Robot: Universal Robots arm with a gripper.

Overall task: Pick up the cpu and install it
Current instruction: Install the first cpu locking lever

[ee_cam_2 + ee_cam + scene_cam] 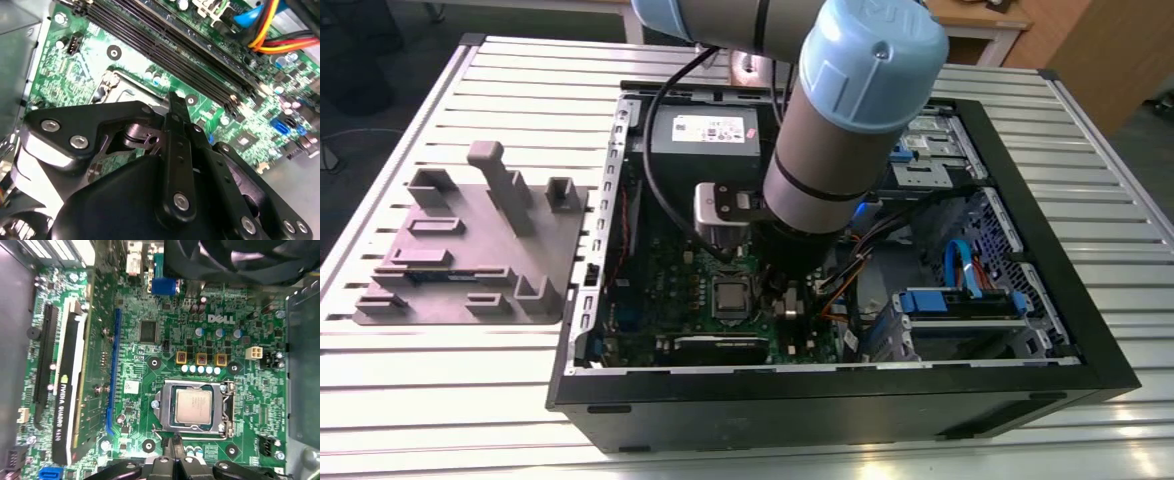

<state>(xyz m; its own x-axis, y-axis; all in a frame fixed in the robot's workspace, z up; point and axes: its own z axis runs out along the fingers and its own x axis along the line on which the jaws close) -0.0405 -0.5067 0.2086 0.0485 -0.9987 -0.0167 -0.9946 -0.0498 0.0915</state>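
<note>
The cpu (194, 406), a silver-grey square chip, lies flat in its socket on the green motherboard (150, 300), with a metal frame around it. The exterior view shows the cpu (730, 296) just to that view's left of the arm's black wrist. My gripper (175, 444) hangs a little above the board beside one edge of the socket, apart from the chip, its two black fingers pressed together with nothing between them. In the second wrist view the gripper (173, 102) points at the board and covers most of the socket, of which one corner (114, 85) shows.
A graphics card (65, 390) stands in its slot beside the socket. Long black memory slots (165, 47) run on the other side. The grey power-supply box (704, 135), coloured cables (270, 35) and drive cages (961, 305) crowd the open case. A grey fixture plate (467, 250) lies on the table.
</note>
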